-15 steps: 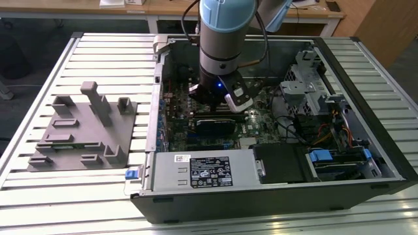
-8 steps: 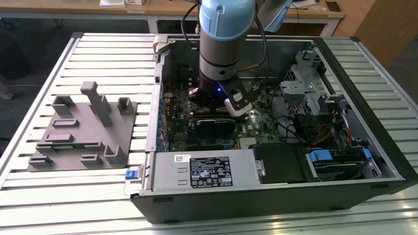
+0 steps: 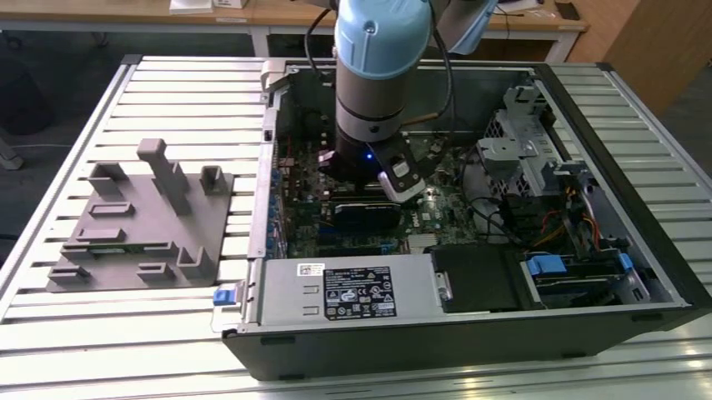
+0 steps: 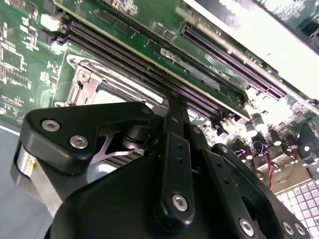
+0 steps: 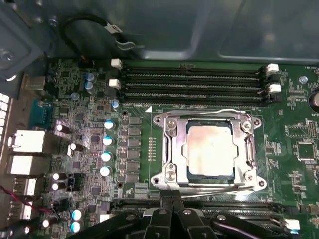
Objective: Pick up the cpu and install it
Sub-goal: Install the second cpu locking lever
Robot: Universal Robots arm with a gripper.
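Arm (image 3: 373,75) upright inside case (image 3: 623,275); cpu (image 5: 209,149) seated in socket (image 5: 207,185).

The cpu (image 5: 210,151), a flat square chip with a pale, slightly blotched silvery top, lies level inside the metal-framed socket (image 5: 249,149), centre-right of the first wrist view.

One cpu (image 5: 210,150), one socket (image 5: 172,149), one computer case (image 3: 623,329), one grey fixture (image 3: 139,221).
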